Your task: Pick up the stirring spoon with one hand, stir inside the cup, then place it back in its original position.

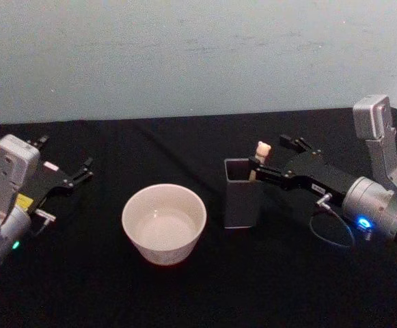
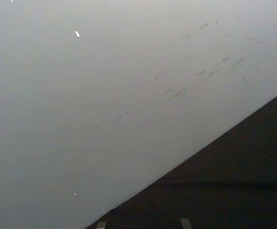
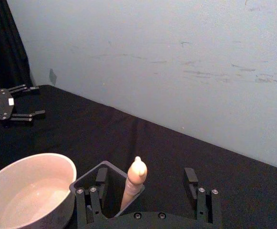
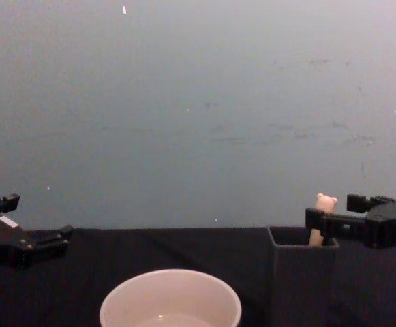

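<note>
the worktop (image 1: 75, 287) is black all over, with a matte, cloth-like surface, and its far edge runs in a straight line along a pale wall (image 1: 184, 55). two things stand directly on it: a wide cream-white cup (image 1: 164, 223) near the middle, upright with its mouth facing up, and a tall dark grey square-sided holder (image 1: 242, 201) on the robot's right of the cup, also upright. they stand near each other but apart, with a bare black strip of worktop between them.
</note>
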Tool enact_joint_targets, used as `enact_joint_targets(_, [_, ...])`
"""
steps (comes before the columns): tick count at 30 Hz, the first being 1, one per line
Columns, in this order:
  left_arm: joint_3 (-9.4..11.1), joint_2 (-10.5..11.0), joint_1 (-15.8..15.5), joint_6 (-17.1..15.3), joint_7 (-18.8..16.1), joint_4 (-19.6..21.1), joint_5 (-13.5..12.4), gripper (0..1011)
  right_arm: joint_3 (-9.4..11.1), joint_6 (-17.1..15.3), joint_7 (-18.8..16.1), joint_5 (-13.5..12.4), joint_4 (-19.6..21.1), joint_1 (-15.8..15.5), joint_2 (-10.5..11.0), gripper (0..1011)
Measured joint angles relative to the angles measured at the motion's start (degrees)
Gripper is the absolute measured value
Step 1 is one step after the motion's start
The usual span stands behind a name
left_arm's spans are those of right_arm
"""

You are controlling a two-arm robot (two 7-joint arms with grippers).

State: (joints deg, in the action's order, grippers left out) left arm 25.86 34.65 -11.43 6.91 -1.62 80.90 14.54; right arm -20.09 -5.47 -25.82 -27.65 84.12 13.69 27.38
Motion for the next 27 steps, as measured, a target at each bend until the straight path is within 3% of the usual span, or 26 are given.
enact_joint_targets(11, [0.0, 0.0, 0.0, 0.0, 0.0, 0.0, 0.0, 1002, 0.0, 0.1, 0.0, 0.1, 0.0, -0.1, 0.0, 992])
enact_joint_targets(27, [0.0, 0.0, 0.0, 0.0, 0.0, 0.0, 0.0, 1001, 0.0, 0.2, 0.1, 0.2, 0.1, -0.1, 0.0, 572])
